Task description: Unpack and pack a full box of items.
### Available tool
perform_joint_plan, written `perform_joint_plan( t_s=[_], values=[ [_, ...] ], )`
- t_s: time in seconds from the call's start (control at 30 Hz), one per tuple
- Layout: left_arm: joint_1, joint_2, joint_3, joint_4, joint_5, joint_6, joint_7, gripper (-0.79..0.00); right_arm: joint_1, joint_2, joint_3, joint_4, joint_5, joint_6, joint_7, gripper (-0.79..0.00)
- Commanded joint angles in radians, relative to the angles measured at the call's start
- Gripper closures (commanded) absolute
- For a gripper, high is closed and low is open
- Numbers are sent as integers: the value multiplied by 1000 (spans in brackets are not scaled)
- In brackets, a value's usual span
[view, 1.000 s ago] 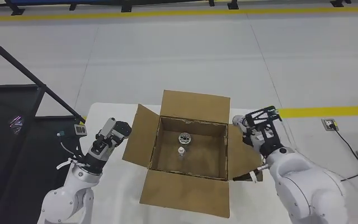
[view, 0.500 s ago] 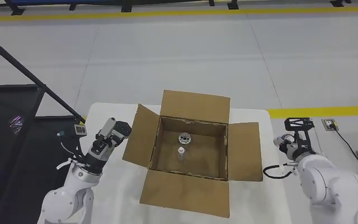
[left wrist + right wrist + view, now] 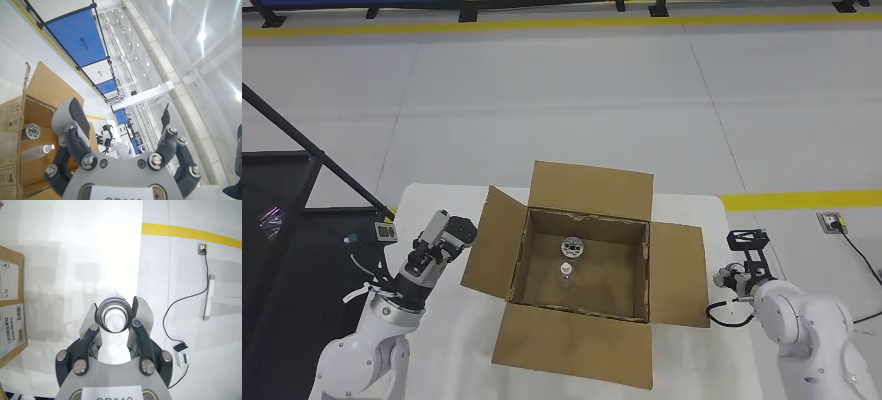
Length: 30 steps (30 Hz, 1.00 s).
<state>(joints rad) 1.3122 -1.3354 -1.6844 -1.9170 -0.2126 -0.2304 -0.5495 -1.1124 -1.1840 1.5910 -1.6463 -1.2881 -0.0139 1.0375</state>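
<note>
**Item 1: can** (image 3: pixel 114 317). Metal rim, purple band. It is pinched btwn both fingers of the right gripper (image 3: pixel 115 308), which press on its sides. Long axis runs roughly upright, across the fingers, twd the table (image 3: pixel 75 247). The rimmed end w/ white centre faces up. I can't tell whether the far end touches the surface.

**Item 2: surface.** White tabletop lies beyond the fingertips. The table edge is just beside the hand on its outer side. Past that edge I see grey floor (image 3: pixel 179 279), a yellow line (image 3: pixel 189 234) and a socket (image 3: pixel 202 248).

**Item 3: box** (image 3: pixel 582 265). Cardbd, four flaps folded out, on the hand's inner side. The nearest flap (image 3: pixel 11 306) is apart from the fingers, w/ a stretch of white top btwn them. Inside are a spray bottle (image 3: pixel 565 270) and a round metal part (image 3: pixel 572 246), close together.

**Item 4: left gripper** (image 3: pixel 121 108). Fingers spread wide, nothing btwn them. It is held beside the box's opposite flap, tips aimed up and across the box.

**Item 5: room.** Large hall w/ blue panels (image 3: pixel 75 34) and ceiling lights beyond the left fingertips.
</note>
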Motion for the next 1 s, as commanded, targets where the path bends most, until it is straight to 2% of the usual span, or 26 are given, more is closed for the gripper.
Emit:
perform_joint_plan(
  t_s=[0.0,0.27,0.97],
  values=[
    [0,0,0,0,0,0,0,-785,5,0,-11,11,1,-8,0,0],
    [0,0,0,0,0,0,0,-785,39,-7,-76,22,-15,28,-19,0],
    [0,0,0,0,0,0,0,-785,232,-40,-293,97,-128,96,96,0]
  ],
)
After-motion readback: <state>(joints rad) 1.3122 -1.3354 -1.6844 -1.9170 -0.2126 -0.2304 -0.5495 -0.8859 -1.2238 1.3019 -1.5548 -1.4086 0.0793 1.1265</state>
